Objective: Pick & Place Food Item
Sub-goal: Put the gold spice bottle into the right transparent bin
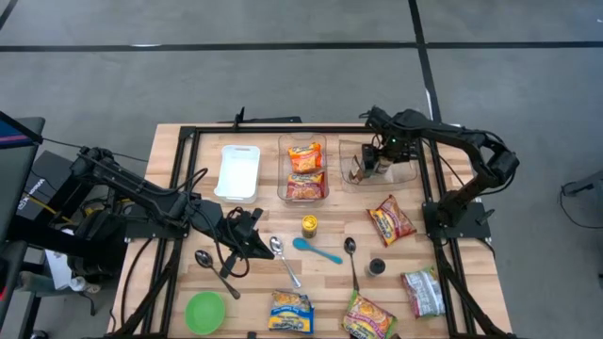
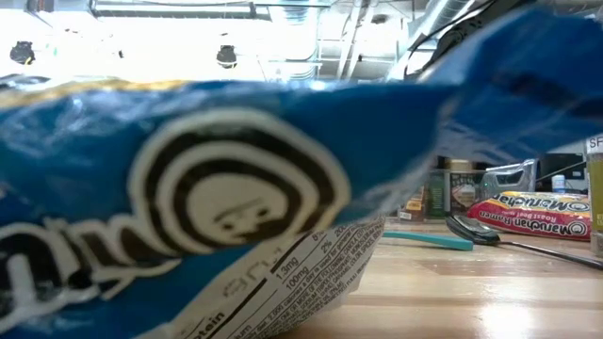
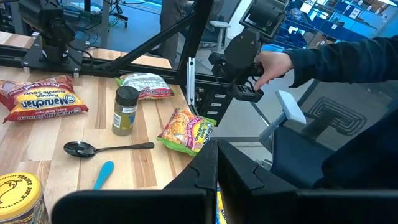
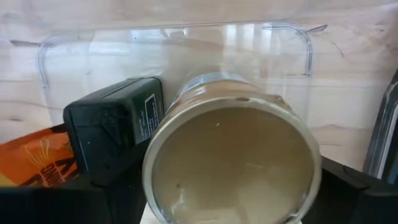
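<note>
Right gripper (image 1: 369, 168) hung over the clear bin (image 1: 403, 174) at the table's far right, its fingers spread wide to either side of a round can (image 4: 233, 163) resting inside that bin; whether the pads were touching the can's wall could not be told from the wrist view. The can lay tilted with its flat metal end toward the wrist camera, a dark boxy item (image 4: 115, 124) just beside it. It looked rigid and fairly heavy, with a smooth wall likely to slip, so a hold across its middle, square to the curve, appeared the safest. The bin's transparent walls stood well clear of the can, leaving some room to tilt or slide; straight up seemed the only free way out. Beside it, a second clear bin (image 1: 284, 193) held one orange and one dark red noodle pack (image 1: 304, 157), and a white tray (image 1: 237, 172) sat further left. Loose packets, spoons (image 1: 350, 250) and a small yellow-lidded jar (image 1: 308, 225) crowded the near half of the wooden table (image 1: 174, 174). Left gripper (image 1: 252, 237) rested closed and empty near the table's middle.
</note>
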Controlling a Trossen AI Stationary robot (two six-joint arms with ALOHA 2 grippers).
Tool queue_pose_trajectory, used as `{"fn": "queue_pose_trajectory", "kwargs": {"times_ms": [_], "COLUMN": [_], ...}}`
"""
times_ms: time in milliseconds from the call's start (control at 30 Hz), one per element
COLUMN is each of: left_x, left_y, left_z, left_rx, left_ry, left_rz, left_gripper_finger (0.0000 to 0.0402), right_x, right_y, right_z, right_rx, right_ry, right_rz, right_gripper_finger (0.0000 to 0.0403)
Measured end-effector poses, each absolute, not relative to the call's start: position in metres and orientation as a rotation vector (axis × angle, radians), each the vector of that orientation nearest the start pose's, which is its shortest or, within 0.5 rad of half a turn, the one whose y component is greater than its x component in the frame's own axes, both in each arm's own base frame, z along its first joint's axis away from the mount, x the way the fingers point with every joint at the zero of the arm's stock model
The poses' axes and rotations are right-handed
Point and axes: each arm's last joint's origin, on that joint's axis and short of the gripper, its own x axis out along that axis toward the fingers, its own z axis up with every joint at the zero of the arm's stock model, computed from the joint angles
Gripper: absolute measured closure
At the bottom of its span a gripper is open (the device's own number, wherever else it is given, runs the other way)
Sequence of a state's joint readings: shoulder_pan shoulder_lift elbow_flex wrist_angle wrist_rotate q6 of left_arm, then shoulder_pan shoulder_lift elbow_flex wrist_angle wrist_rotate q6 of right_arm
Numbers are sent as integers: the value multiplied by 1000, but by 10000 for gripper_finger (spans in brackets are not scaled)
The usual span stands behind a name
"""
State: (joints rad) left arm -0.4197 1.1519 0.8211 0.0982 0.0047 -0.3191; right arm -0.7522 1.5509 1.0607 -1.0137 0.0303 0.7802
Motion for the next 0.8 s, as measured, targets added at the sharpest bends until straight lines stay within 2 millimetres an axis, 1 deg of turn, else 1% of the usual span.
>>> {"fn": "queue_pose_trajectory", "kwargs": {"times_ms": [333, 567, 800], "left_x": [235, 235, 235], "left_y": [-105, -105, -105], "left_z": [300, 300, 300], "left_rx": [-264, -265, -265], "left_ry": [294, 294, 294], "left_rz": [-381, -382, -382], "left_gripper_finger": [402, 402, 402], "right_x": [194, 195, 201], "right_y": [-181, -180, -172], "right_z": [209, 209, 209], "right_rx": [1135, 1068, 998], "right_ry": [1166, 1209, 1253], "right_rz": [-1183, -1116, -1045], "right_gripper_finger": [86, 86, 85]}}
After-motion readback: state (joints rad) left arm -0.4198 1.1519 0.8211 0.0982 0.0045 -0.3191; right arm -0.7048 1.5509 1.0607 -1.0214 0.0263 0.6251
